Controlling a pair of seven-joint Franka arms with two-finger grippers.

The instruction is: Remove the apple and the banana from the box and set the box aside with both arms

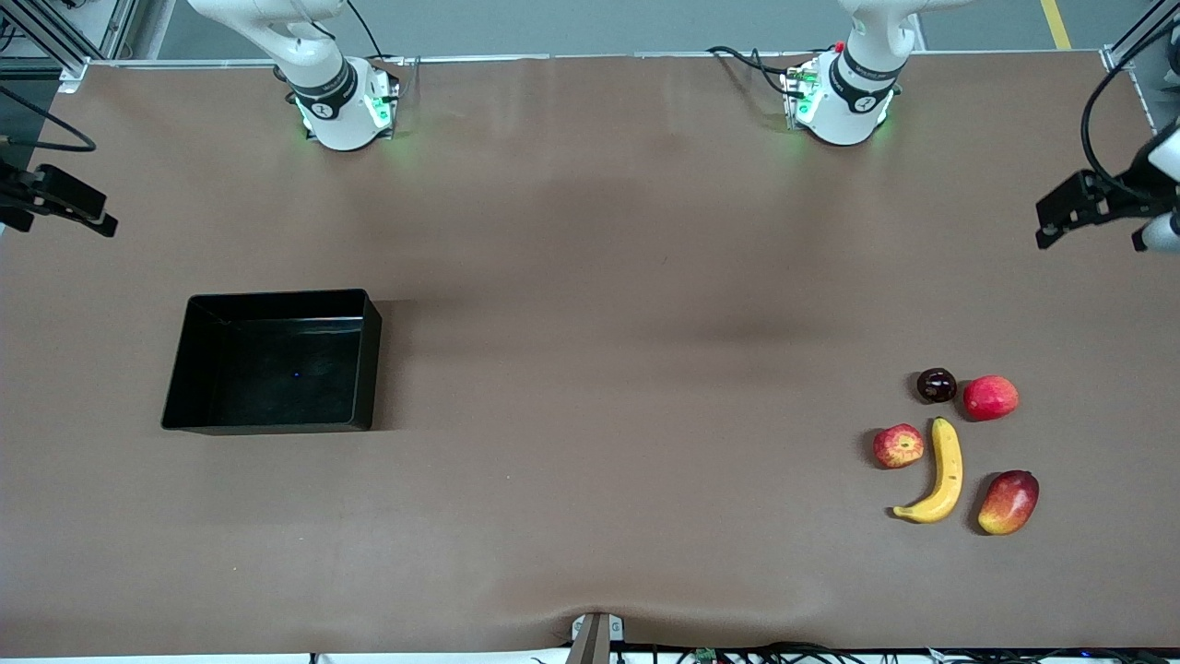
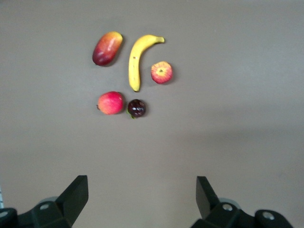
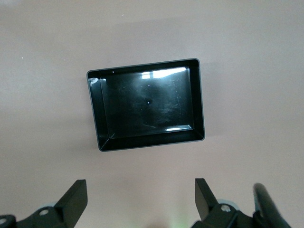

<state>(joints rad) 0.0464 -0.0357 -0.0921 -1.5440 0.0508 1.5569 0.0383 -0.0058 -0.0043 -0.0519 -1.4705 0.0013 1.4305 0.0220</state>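
Box (image 1: pixel 274 361) empty on bench (image 1: pixel 590 277), toward right arm's end. Looks light, stiff, glossy, likely slippery; best taken by short walls, one hand each. Long axis runs along bench length.

Banana (image 1: pixel 940 472) and apple (image 1: pixel 898 445) already out, just beside each other on bench toward left arm's end. Banana firm, curved; long axis runs toward front camera; grip mid-body. Apple round, may roll.

Left hand (image 2: pixel 142 202) released, high over bench near fruit. Right hand (image 3: pixel 141 202) released, above box.
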